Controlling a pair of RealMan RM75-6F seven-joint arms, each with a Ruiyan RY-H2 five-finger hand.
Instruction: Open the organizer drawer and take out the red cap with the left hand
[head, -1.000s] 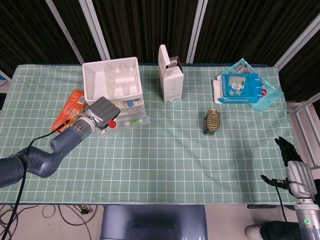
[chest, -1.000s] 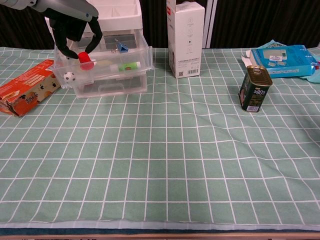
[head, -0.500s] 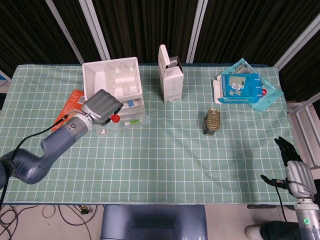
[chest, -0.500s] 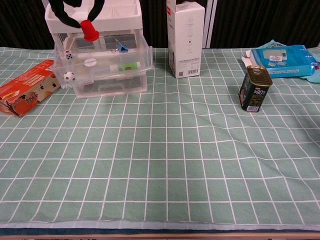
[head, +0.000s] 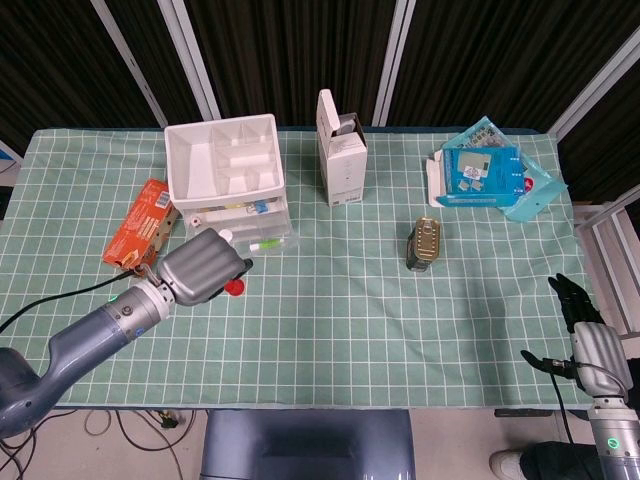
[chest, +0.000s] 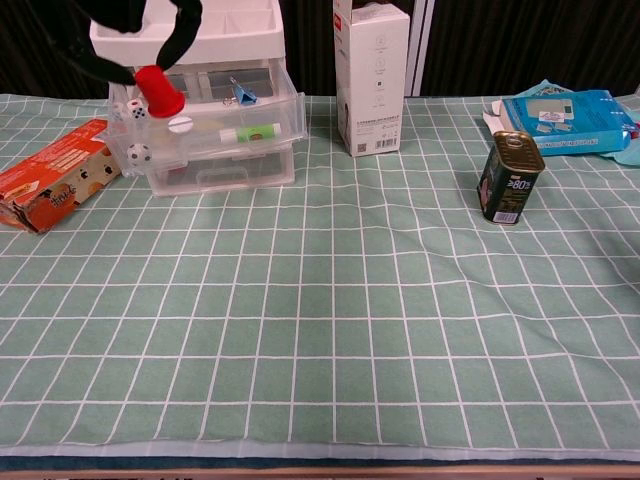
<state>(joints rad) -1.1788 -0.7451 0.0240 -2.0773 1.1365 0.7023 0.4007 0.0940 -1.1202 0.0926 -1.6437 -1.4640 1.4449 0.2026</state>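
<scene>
Left hand (head: 203, 268) pinches the red cap (head: 235, 287) at its fingertips, lifted clear of the open drawer (chest: 205, 118) at its 12 o'clock, judging by the gap; right hand (head: 578, 303) hangs idle at the table's 4 o'clock edge, fingers apart, holding nothing.

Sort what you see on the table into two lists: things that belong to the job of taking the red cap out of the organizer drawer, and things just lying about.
Part of the job:
- red cap, held by the left hand
- organizer drawer, pulled open

Just lying about:
- orange box
- tall white carton
- tin can
- blue packets
- right hand, idle at the table edge
</scene>
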